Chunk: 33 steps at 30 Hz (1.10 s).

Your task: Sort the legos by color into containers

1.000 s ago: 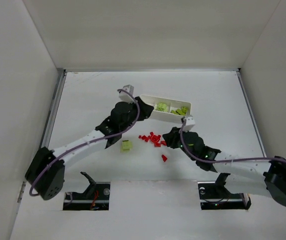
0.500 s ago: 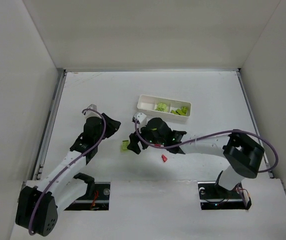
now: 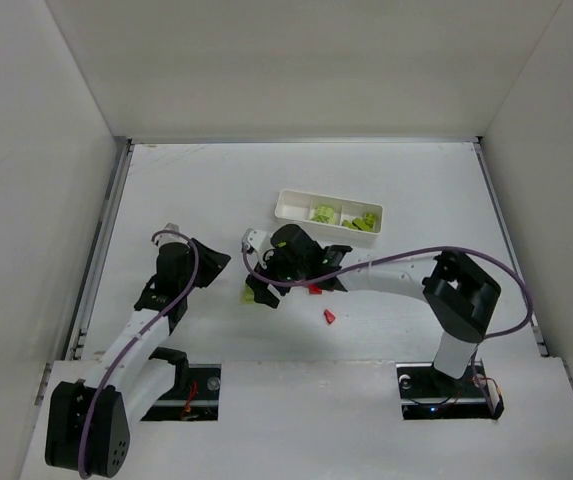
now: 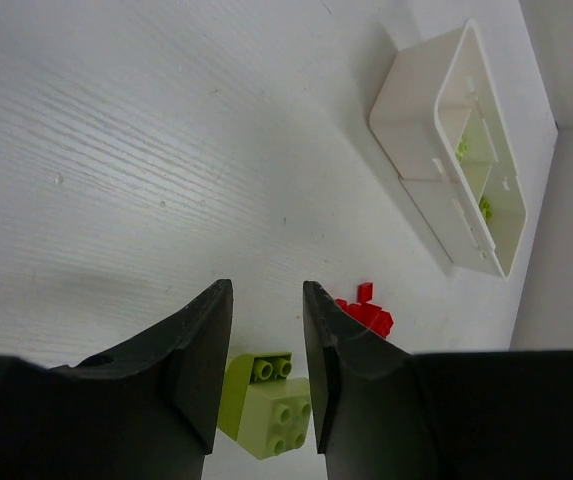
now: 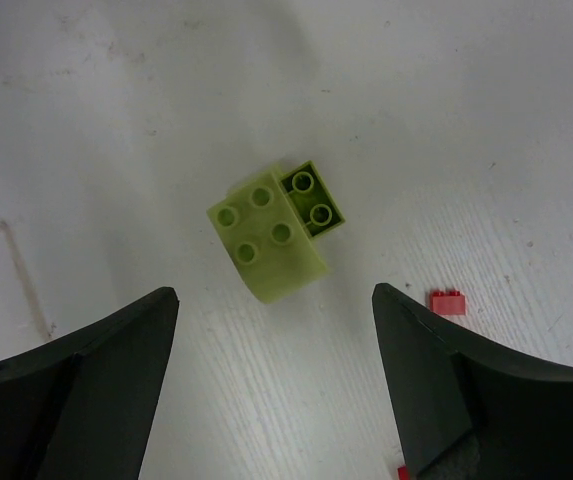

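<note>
One yellow-green lego (image 3: 250, 294) lies on the table left of centre. My right gripper (image 3: 266, 283) hangs wide open just above it; the brick (image 5: 271, 235) sits ahead of the right gripper (image 5: 274, 292), untouched. My left gripper (image 3: 214, 262) is further left, its jaws a narrow gap apart with nothing in them. Past the left gripper (image 4: 266, 287) I see the same brick (image 4: 266, 400) and red legos (image 4: 366, 312). Red legos (image 3: 314, 289) peek from under the right arm, and one (image 3: 329, 316) lies alone. In the white tray (image 3: 291, 211), the middle and right containers hold yellow-green legos (image 3: 324, 213).
The right arm stretches across the table's middle and covers most of the red pile. White walls close the table in at the left, back and right. Both arm bases stand at the near edge.
The right arm has swung left across the red pile and opened its gripper wide over the yellow-green lego. The left arm has drawn back from the tray's left end. The tray has not moved.
</note>
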Motion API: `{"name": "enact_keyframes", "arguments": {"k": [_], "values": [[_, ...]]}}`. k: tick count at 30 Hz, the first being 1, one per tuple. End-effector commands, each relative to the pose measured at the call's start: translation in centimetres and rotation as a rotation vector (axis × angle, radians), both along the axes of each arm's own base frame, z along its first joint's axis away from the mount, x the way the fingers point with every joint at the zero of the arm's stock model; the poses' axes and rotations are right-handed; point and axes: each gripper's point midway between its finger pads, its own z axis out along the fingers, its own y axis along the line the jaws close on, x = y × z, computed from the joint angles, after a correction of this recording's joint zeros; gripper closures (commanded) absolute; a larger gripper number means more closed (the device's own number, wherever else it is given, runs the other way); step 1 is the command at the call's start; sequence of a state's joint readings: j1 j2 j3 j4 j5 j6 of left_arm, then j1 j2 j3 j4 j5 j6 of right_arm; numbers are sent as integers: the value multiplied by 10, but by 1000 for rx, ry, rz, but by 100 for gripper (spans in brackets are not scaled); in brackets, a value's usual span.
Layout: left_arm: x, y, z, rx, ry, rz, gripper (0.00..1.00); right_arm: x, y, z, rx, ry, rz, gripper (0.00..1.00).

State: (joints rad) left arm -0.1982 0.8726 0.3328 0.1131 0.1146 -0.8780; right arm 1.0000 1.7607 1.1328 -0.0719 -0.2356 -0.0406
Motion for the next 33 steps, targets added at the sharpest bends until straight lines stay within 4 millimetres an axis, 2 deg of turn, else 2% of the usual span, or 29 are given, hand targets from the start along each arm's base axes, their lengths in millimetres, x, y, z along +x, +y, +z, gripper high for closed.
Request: {"name": "enact_keyframes", "arguments": {"k": [1, 7, 13, 18, 21, 25, 29, 33], "values": [[3, -2, 7, -40, -34, -5, 68, 6, 12, 12, -4, -47, 60, 17], [3, -1, 4, -48, -24, -7, 68, 10, 21, 0, -41, -49, 82, 19], [5, -3, 4, -54, -31, -14, 68, 8, 31, -1, -34, -48, 106, 23], [6, -6, -1, -58, -25, -22, 68, 9, 39, -2, -21, -47, 102, 34], [7, -7, -1, -65, -17, -29, 68, 9, 44, -1, 12, -40, 95, 37], [8, -7, -2, -68, -19, -27, 68, 8, 46, -2, 32, -26, 80, 50], [10, -9, 5, -69, -42, -34, 68, 12, 45, 7, 71, -14, 25, 63], [16, -17, 21, -83, -87, -61, 66, 33, 27, 30, 191, 25, -119, 70]]}}
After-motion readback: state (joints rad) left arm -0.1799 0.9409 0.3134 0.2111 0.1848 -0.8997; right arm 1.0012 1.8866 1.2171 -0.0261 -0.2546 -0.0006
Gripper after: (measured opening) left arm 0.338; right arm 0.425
